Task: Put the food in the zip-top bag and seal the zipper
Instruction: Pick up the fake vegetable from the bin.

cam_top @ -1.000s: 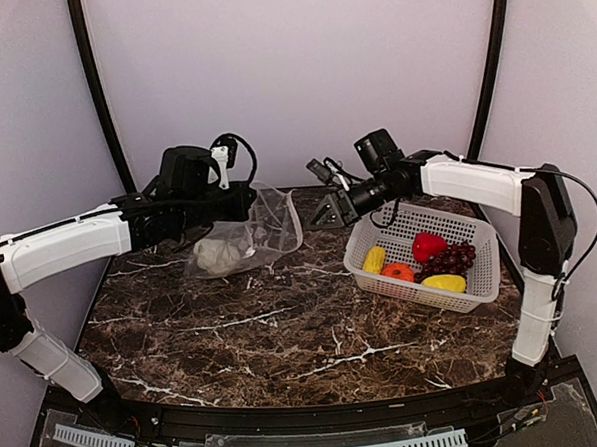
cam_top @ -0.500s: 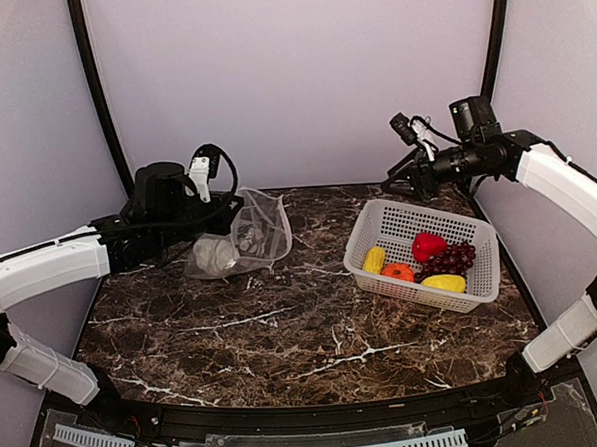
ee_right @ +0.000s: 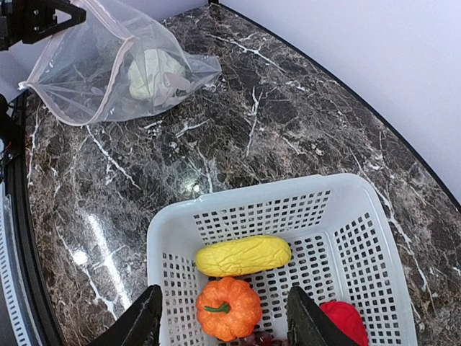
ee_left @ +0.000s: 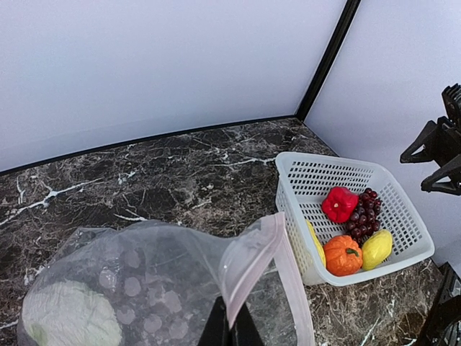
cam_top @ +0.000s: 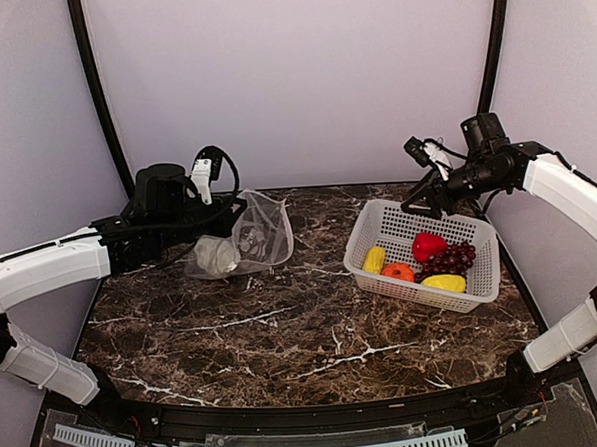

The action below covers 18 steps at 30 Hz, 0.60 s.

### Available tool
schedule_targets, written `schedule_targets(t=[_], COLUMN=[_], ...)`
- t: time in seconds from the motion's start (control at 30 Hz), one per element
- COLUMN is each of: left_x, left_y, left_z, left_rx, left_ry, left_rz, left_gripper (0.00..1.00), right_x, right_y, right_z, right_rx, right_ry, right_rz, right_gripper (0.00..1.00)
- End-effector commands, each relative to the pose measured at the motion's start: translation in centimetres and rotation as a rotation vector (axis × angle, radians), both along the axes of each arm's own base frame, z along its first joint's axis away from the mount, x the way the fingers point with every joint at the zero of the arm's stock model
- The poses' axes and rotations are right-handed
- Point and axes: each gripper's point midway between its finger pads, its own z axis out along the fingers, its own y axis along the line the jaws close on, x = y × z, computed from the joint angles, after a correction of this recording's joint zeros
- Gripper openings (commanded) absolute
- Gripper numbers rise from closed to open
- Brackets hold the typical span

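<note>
Dark marble table (cam_top: pixel 284 334) enclosed by pale lilac walls (cam_top: pixel 291 74).

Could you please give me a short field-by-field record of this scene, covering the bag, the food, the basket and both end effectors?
left end effector: shut on the zip-top bag at its mouth edge
zipper: appears unsealed
in bag: cabbage
basket: white, perforated, to the right of the bag
in basket: yellow piece, second yellow piece, orange-red round one, red pepper, grapes
right end effector: open, empty, above the basket
</note>
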Motion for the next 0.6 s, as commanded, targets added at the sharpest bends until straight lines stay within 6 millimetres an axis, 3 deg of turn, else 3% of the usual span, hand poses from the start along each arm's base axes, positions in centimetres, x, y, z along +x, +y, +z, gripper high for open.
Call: schedule_targets(t=[0.0,0.27,0.57], left_x=[-0.2,-0.3,-0.1], left_y=[-0.1,-0.4,-0.2], left_z=[-0.1,-0.2,-0.7], left_rx=[-0.001,-0.004,0.016], left_ry=[-0.004,0.008,0.009], left_rz=[-0.019,-0.034,-0.017], left_gripper=[0.01,0.01,0.01], right_x=[-0.8,-0.8,1.0], right_y=[-0.8,-1.7,-3.0], right_z=[-2.0,-4.4,-7.6], right_rx=[-0.098,-0.184,-0.281], right_ry=[0.03,0.054,0.091], right_rz=[0.043,0.054,-0.022], right_gripper=[0.57,0.58,0.77])
